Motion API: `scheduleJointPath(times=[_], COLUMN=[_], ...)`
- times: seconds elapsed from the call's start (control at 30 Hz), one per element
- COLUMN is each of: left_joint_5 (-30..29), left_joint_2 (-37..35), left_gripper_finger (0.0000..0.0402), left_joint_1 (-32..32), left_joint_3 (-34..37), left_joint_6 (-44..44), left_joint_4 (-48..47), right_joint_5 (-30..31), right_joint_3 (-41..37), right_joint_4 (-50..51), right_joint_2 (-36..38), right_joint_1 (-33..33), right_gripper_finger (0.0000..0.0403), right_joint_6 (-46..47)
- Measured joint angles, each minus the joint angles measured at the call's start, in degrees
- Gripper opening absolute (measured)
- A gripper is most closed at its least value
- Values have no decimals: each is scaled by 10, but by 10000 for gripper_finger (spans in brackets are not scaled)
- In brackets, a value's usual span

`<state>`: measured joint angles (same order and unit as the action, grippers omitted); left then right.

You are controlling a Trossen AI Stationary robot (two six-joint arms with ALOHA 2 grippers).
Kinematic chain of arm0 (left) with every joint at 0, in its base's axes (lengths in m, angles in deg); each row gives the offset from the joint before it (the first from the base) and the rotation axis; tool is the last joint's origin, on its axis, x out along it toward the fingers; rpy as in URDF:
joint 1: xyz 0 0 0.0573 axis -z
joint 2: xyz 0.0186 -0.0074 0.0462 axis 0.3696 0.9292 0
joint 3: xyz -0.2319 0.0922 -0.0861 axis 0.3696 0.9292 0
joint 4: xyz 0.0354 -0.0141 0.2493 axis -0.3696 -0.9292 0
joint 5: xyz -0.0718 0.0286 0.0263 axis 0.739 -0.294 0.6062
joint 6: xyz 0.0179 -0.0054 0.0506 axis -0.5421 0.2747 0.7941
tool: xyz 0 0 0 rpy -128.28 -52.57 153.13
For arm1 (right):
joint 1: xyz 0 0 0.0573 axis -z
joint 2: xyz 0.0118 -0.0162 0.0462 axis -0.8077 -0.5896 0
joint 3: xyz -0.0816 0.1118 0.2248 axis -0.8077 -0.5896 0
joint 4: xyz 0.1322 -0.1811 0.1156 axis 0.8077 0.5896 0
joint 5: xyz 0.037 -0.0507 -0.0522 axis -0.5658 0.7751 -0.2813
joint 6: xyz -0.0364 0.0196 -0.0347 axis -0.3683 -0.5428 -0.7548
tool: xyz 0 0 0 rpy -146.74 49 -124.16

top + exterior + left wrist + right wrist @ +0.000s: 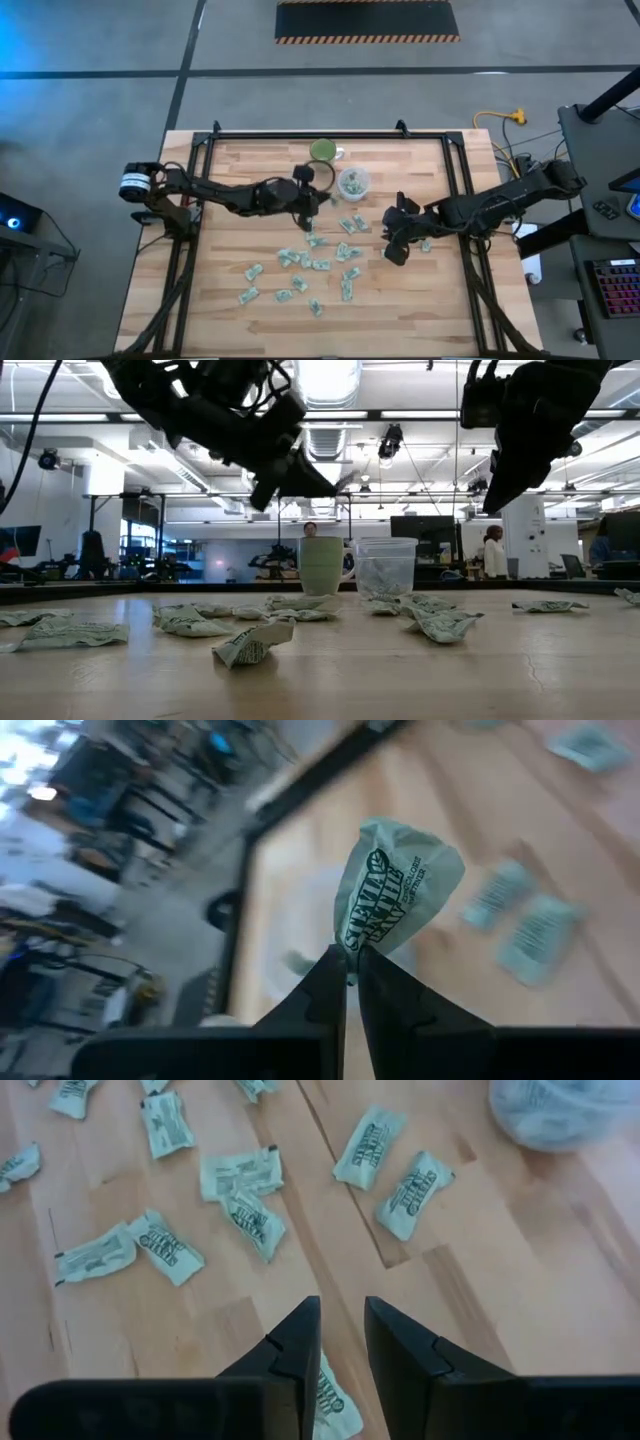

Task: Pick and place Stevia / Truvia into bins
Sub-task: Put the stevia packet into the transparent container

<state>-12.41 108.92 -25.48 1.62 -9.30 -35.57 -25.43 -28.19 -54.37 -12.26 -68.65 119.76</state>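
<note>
Jaws: left gripper [350, 958] pinched tight on one sachet [395, 885], raised off table [400, 300] | right gripper [343, 1335] parted slightly, empty, above loose sachets [240, 1190] | cup [354, 182] at 12 o'clock of pile, green cup [323, 151] beside it

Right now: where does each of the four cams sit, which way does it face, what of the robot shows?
High: overhead, straight down; both arms, sachets, clear cup.
Low: table height, facing the room; both arms overhead, cup centre.
Left wrist: past left gripper, pinching one sachet.
Right wrist: downward past right gripper, a sachet showing between its fingers.
Shared: high and low both show the cup.
</note>
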Motion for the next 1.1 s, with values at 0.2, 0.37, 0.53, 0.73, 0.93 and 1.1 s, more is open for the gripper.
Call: scheduleJointPath(times=[0.2,0.37,0.53,0.73,0.93,1.1], left_joint_5=[12,72,75,74,72,71], left_joint_2=[0,18,79,170,205,206], left_gripper_finger=[8,8,8,8,8,25], left_joint_1=[-40,-65,-85,-102,-114,-120], left_joint_3=[1,-3,-41,-106,-151,-177], left_joint_6=[-3,-4,-4,-4,-8,-4], left_joint_4=[60,121,146,123,86,-6], right_joint_5=[-24,-24,-23,-23,-23,-23], right_joint_3=[0,0,0,0,0,0], right_joint_4=[0,-1,-4,-3,-1,-2], right_joint_2=[-8,-7,-7,-6,2,9], right_joint_1=[0,0,0,0,0,1], right_gripper_finger=[69,75,77,69,63,63], right_joint_6=[14,11,-19,-56,-91,-121])
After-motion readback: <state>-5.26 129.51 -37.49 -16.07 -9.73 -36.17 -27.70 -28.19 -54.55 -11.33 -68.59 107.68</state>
